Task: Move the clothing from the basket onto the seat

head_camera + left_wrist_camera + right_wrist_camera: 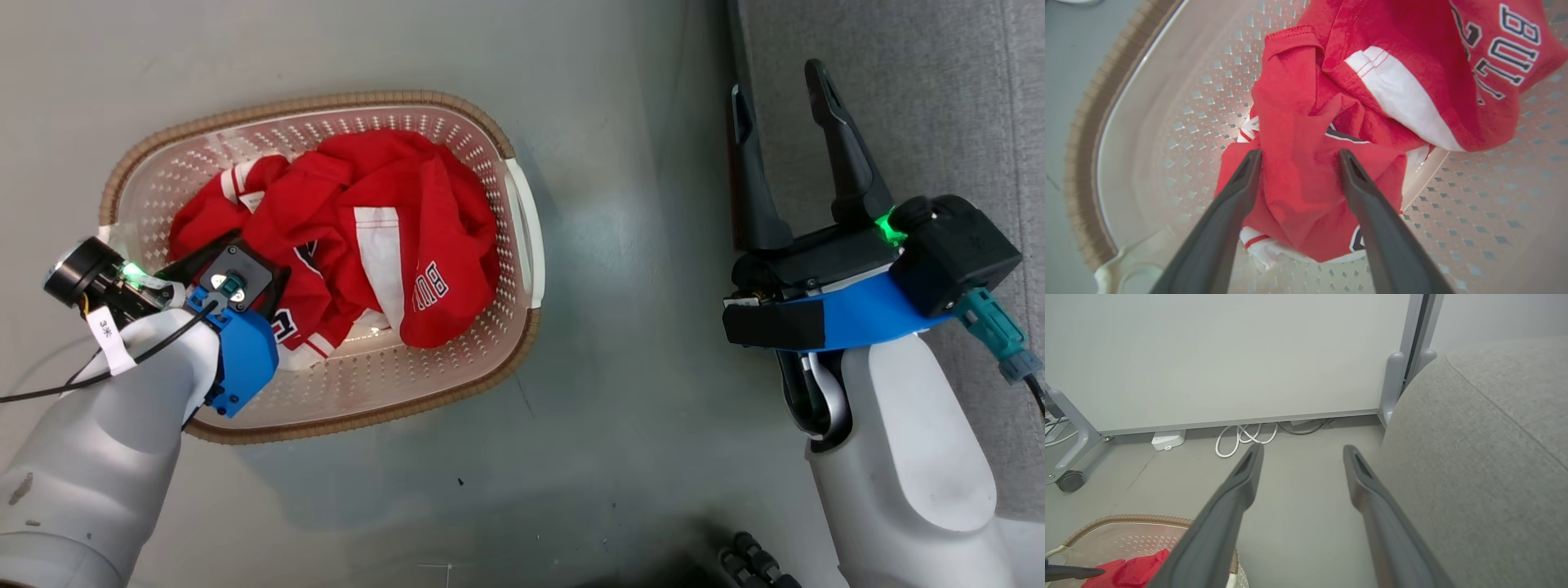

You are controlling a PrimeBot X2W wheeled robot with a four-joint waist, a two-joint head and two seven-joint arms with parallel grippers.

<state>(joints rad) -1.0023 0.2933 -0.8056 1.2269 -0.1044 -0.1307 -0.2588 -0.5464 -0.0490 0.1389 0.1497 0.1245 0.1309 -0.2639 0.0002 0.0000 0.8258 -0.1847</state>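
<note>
The cream basket point(326, 102) with its brown rim stands on the floor, and the red clothing point(367, 204) lies bunched inside it. My left wrist point(233, 327) hangs over the basket's left end, pointing down into it. In the left wrist view my left gripper point(1300, 157) is open, and its two fingers straddle a raised fold of the clothing point(1298, 122). My right gripper point(777, 82) is open and holds nothing, fingers up beside the edge of the grey seat point(939, 98). The right wrist view shows that gripper point(1302, 452) above bare floor, between the basket point(1126, 526) and the seat point(1474, 457).
A pale panel point(1229, 355) on a grey frame with a caster point(1070, 481) stands beyond the basket. A coiled white cable point(1245, 439) and a white power block point(1167, 440) lie at its foot. Grey floor point(637, 245) separates basket and seat.
</note>
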